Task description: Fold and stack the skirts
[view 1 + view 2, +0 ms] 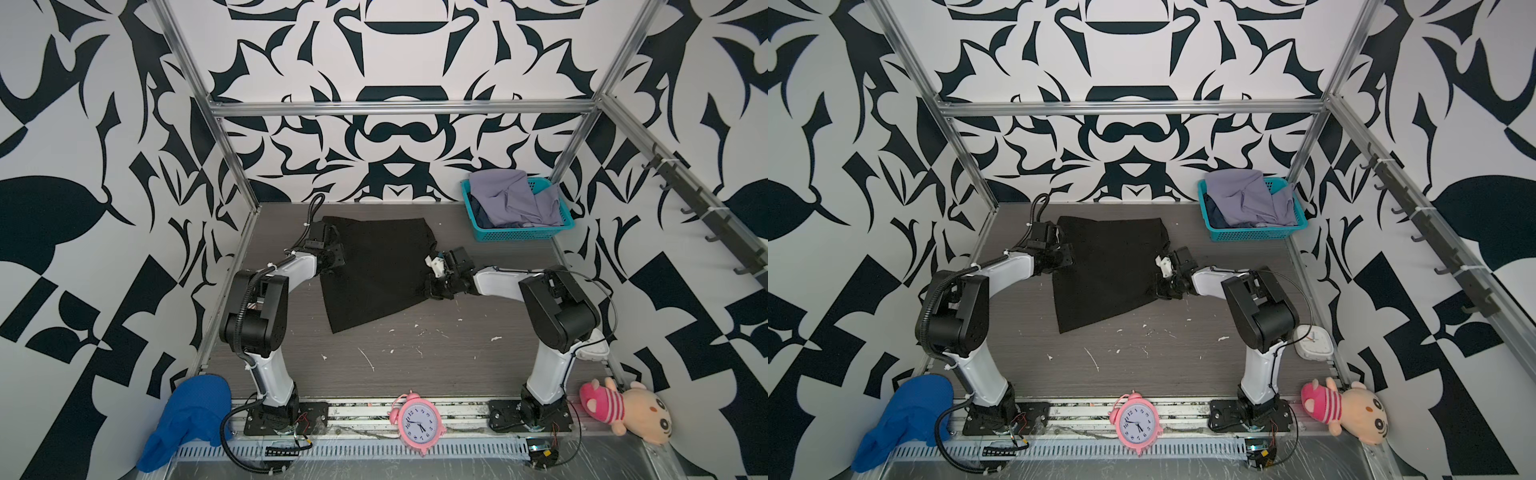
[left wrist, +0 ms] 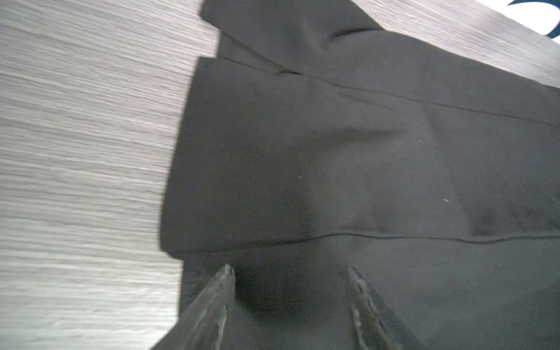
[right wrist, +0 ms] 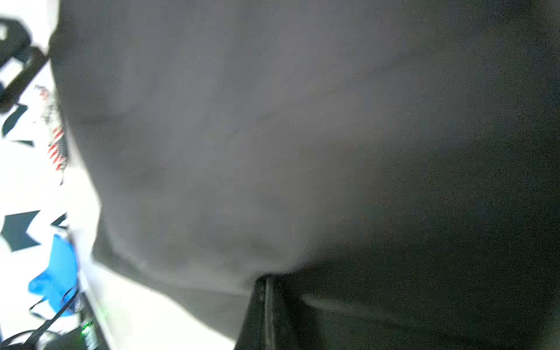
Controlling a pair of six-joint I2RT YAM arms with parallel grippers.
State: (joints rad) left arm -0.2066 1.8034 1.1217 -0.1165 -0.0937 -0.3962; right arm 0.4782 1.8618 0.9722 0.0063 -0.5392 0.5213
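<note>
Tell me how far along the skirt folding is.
Done: nothing folded or stacked. In hand: the black skirt lies spread on the table; the right gripper shut on one side edge, the left gripper open over the opposite edge. Left: fold it, then the lavender skirt and denim skirt in the basket.

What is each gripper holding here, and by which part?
The right gripper is shut on the black skirt, by the edge nearest that arm. The left gripper holds nothing: its jaws stand apart over the opposite side.
</note>
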